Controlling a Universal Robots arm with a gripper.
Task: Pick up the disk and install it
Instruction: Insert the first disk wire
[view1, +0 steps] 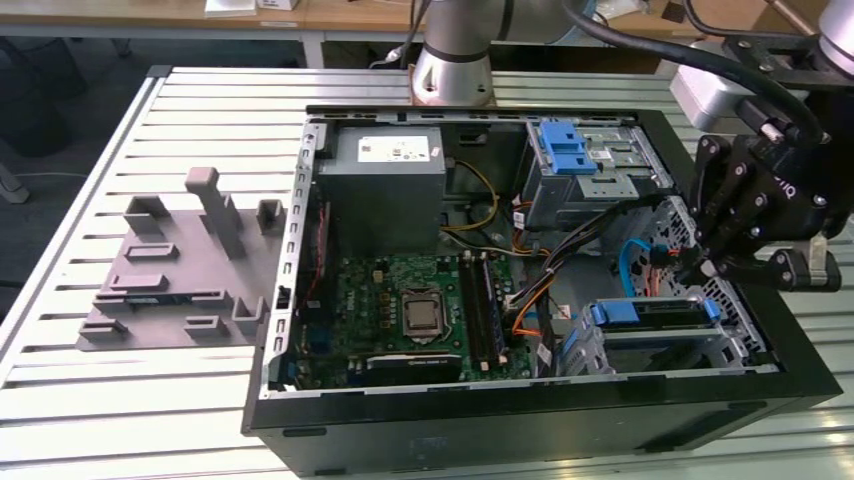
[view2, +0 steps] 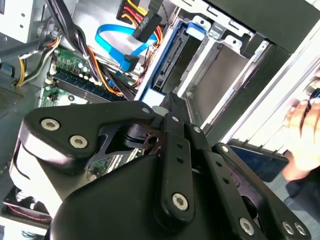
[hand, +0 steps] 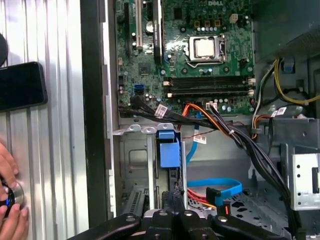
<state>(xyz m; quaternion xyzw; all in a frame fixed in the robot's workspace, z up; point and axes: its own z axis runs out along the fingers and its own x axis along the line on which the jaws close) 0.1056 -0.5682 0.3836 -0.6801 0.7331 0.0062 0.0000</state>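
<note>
One open computer case (view1: 534, 420) lies on its side on a slatted metal table (view1: 80, 400), and everything here can be placed against it. Inside the case, near its lower corner on the exterior view's right, the disk (view1: 650, 313) sits edge-up in a drive bay, its blue carrier frame showing along the top. In the first wrist view the disk (hand: 168, 150) stands in that bay beside the case wall, with the blue tab of its carrier facing the camera, and in the second wrist view the disk (view2: 167, 60) appears as a blue-edged slab slotted between the grey bay walls.

The gripper (view1: 705, 262) hangs over the case's edge on the exterior view's right, just above the bay and close to the disk. Its black links fill the foreground in both wrist views, with the gripper (hand: 172, 200) poised right over the disk's upper edge; the fingers are together, but I cannot tell whether they touch the disk.

Toward the middle of the case lies the green motherboard (view1: 407, 315), with a grey power supply box (view1: 383, 190) behind it and a bright blue latch (view1: 566, 152) at the far drive cage. Outside the case, on the exterior view's left, a grey fixture (view1: 180, 270) with upright posts rests on the table. Beside the case wall in the first wrist view, a person's hand (hand: 9, 200) rests on the table near a dark phone (hand: 21, 86).
</note>
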